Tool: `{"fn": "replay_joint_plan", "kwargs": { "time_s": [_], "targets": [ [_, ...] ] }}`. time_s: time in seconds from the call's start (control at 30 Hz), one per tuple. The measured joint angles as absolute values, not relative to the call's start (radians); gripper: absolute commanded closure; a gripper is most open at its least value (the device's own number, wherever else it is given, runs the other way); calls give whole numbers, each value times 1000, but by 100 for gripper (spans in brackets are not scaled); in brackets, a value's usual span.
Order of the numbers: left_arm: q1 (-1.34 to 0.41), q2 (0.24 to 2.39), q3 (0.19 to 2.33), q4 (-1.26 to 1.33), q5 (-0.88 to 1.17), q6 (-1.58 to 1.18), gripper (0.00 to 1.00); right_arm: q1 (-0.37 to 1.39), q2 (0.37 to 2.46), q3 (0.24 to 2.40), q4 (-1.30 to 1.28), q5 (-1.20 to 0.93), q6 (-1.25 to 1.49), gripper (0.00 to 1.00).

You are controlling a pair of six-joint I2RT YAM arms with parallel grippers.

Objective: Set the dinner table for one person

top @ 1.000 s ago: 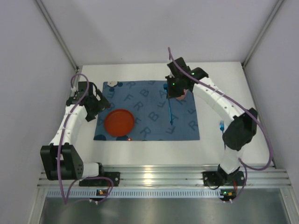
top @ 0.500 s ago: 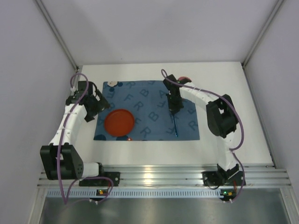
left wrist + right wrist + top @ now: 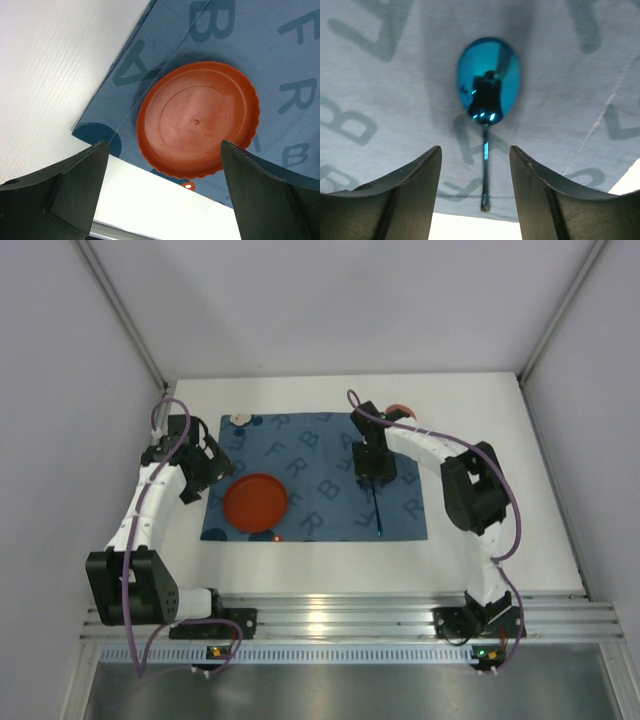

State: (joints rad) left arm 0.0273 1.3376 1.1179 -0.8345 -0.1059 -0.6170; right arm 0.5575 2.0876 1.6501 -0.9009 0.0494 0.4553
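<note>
white bench (image 3: 500, 440) fills a pale-walled enclosure, with a dark blue lettered placemat (image 3: 310, 470) at centre. left arm bends in from 9 o'clock, left claw (image 3: 162, 150) spread above the orange plate (image 3: 255, 502). right arm arches from 3 o'clock, right claw (image 3: 475, 150) spread over the blue spoon (image 3: 488, 80).

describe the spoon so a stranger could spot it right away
Start at the dark blue lettered placemat on the white table. On its right half, below the right gripper, lies a thin, shiny blue spoon. The plate on the left half is round and orange instead.
</note>
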Motion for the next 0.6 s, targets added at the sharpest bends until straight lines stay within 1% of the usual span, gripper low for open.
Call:
{"fn": "replay_joint_plan", "kwargs": {
  "time_s": [0.07, 0.2, 0.37, 0.47, 0.5, 0.6],
  "targets": [
    [27, 1338, 1117, -834, -106, -616, 1, 565, 2082, 1650, -902, 34, 454, 42],
    [27, 1338, 1117, -834, -105, -612, 2, 584, 2016, 1650, -909, 5, 447, 36],
    [27, 1345, 1117, -829, -104, -607, 1, 557, 1773, 1641, -916, 14, 427, 35],
    [27, 1356, 1110, -815, -101, -607, 1, 461, 1600, 1594, -913, 15, 416, 35],
    [27, 1358, 1106, -814, -99, -607, 2, 405, 1544, 1569, -915, 22, 409, 35],
    [26, 1372, 1095, -804, -94, -608, 2, 255, 1447, 1495, -923, 52, 390, 35]
  ]
}}
